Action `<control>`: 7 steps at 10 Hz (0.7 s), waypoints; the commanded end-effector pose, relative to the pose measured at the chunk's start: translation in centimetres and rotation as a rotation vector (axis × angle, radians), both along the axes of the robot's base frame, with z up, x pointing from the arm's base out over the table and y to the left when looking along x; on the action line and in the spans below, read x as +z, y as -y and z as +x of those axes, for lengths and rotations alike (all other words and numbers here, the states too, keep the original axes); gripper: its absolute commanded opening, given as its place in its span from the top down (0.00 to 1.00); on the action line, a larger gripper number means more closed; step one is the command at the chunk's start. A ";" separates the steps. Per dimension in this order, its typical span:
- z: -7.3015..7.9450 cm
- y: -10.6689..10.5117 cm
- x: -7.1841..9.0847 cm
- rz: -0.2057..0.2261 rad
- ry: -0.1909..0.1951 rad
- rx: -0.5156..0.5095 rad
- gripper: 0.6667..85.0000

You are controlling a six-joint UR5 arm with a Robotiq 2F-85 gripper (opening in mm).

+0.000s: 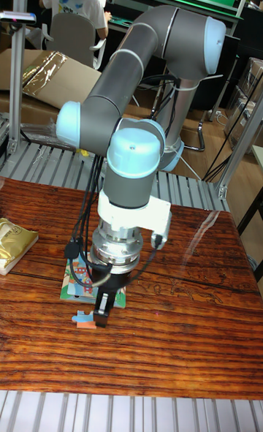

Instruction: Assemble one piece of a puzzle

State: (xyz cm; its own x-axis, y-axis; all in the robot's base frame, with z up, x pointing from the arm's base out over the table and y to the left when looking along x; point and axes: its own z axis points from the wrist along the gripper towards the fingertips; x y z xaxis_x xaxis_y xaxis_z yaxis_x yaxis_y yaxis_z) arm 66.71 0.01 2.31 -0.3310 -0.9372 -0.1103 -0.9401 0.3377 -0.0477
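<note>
From the tall fixed view, the grey arm [139, 74] is reaching down over the wooden table [183, 330], and the gripper [103, 309] is hanging just at the front edge of the puzzle board [73, 278], which is lying flat on the left part of the tabletop. A loose puzzle piece [84, 320], showing orange and blue, is sitting on the wood just off the board's near edge, right beside the dark fingers and slightly to their left as the camera sees it. I am judging that the fingers are touching it or nearly so, but the wrist is blocking the view and I cannot tell whether they are pinching the piece, spread around it, or pressed together next to it. The piece is looking a little wider than deep, its long axis running roughly along the board's front edge, though it is too small to say which way its tabs are pointing. The coming move is turning on that short gap: the piece is lying toward the camera from the board, so it will need carrying back and away into its slot. A gold packet [13, 242] is resting at the table's left edge, well apart from all this.
</note>
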 end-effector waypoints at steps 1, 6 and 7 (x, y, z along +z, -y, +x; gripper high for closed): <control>1.6 -0.6 0.9 0.086 0.018 -0.509 0.74; 0.9 5.1 0.5 -0.094 0.023 -1.032 0.99; 1.1 3.2 0.3 0.003 -0.010 -1.215 0.99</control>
State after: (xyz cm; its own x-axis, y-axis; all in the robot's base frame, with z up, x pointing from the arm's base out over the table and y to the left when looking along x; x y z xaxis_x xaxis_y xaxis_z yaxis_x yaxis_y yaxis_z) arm 67.74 -3.14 2.56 -0.9365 -0.3388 -0.0904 -0.3328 0.9400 -0.0755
